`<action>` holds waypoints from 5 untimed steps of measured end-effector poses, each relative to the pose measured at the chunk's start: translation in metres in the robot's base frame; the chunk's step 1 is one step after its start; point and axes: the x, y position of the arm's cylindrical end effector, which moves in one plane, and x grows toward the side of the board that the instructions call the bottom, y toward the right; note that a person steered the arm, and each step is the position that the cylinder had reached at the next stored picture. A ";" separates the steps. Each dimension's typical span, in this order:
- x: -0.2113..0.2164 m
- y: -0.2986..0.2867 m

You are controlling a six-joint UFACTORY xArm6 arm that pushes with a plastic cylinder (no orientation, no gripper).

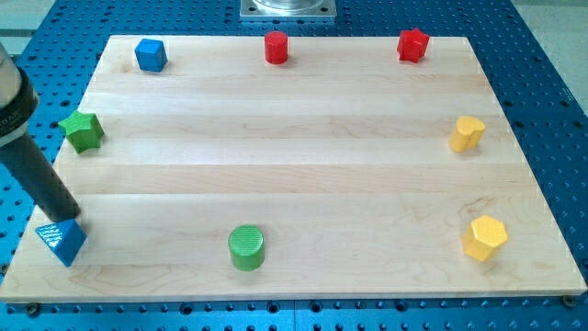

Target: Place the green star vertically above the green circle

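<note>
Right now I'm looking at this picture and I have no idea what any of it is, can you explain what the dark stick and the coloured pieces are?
This is one camera picture looking down on a wooden board on a blue perforated table. The dark stick at the view's left is my rod; I have no hand, so nothing is held. I only push blocks. My tip sits right at the blue triangle, bottom left; whether it touches I cannot tell. Above it lies the green star. The green circle sits near the bottom edge. Along the top are a blue cube, a red cylinder and a red star. Two yellow blocks, upper and lower, sit at the right.
</note>
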 end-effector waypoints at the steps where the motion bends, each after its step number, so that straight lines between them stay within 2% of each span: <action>1: 0.000 -0.007; 4: 0.013 -0.034; 5: -0.005 -0.031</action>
